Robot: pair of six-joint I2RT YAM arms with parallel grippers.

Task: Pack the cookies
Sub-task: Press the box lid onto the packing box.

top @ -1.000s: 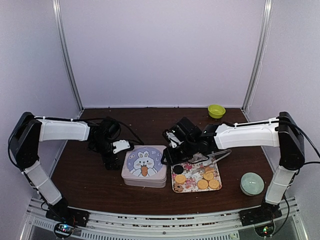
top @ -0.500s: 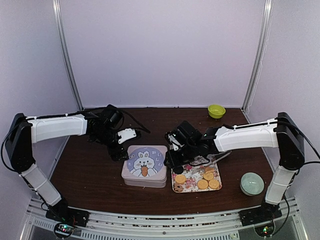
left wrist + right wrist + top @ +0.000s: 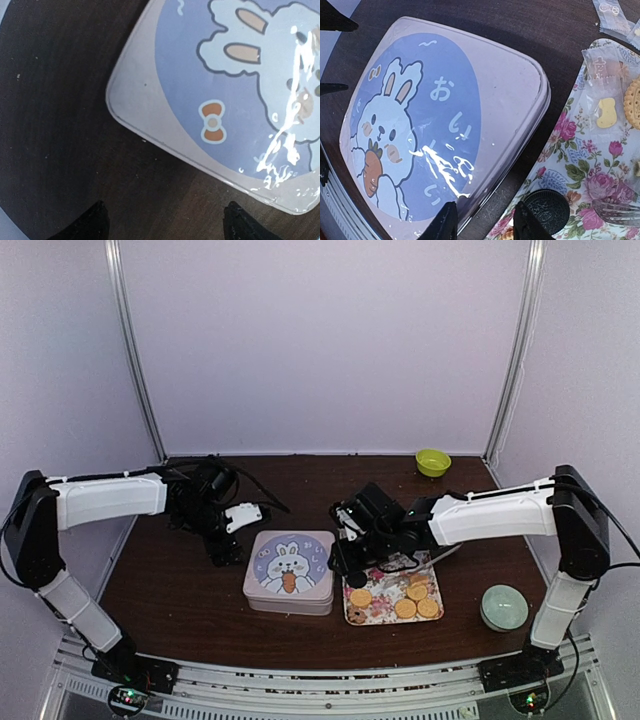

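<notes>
Cookies (image 3: 405,608) sit at 4 o'clock of the right gripper (image 3: 342,562), our nearer arm; we see both claws agape and empty, left gripper (image 3: 225,552) wider.

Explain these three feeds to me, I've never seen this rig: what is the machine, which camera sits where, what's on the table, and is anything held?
A left arm and a right arm are bolted at the near edge of the table, each ending in a two-finger gripper. The wide picture is from a fixed camera above and behind them; the other two are from wrist cameras looking past their own fingers. On the table: a tin with a rabbit lid, a floral tray carrying the cookies, a green bowl at the back, a pale bowl at right. The left gripper hovers open beside the tin's corner; the right gripper hovers open over the tin's edge nearest the tray. Neither holds anything.
</notes>
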